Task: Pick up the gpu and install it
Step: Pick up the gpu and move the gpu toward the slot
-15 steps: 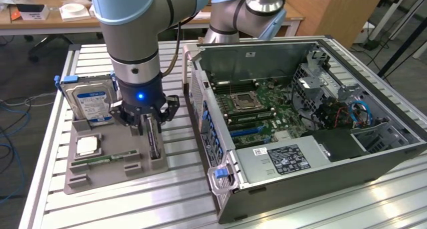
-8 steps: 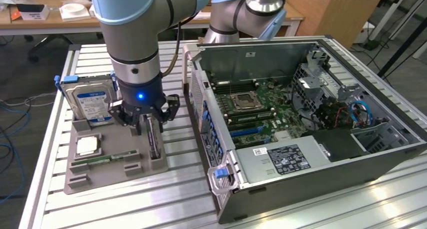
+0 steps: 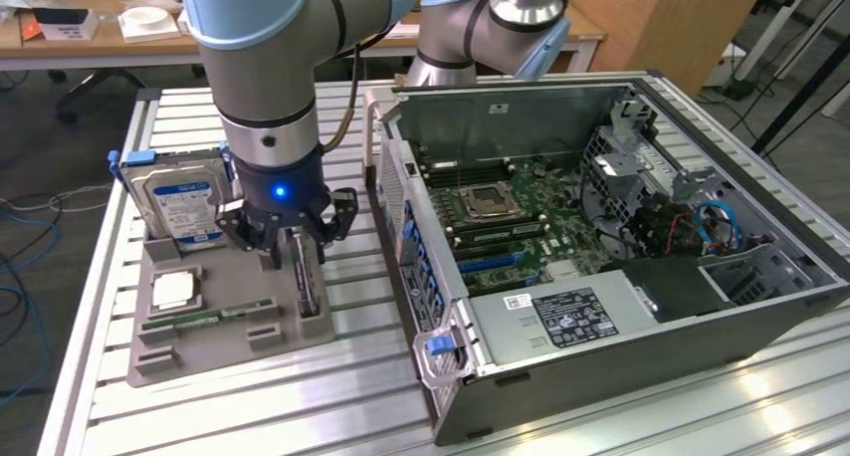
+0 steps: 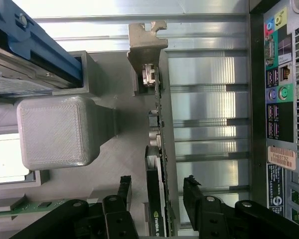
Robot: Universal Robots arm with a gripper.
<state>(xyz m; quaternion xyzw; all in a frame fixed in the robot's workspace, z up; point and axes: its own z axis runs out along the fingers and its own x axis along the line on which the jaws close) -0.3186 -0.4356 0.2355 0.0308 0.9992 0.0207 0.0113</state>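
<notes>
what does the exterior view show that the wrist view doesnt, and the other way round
Exterior view gives the inside of the open case: motherboard and blue cables. Wrist view gives the rear ports, a barcode sticker and the metal bracket at the card's end. Shared: the gpu standing on edge in the gray holder, with the open pincer straddling it, gaps either side.

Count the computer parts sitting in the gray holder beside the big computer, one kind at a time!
hard drive: 1
gpu: 1
memory stick: 1
square silver chip: 1
Total: 4
</notes>
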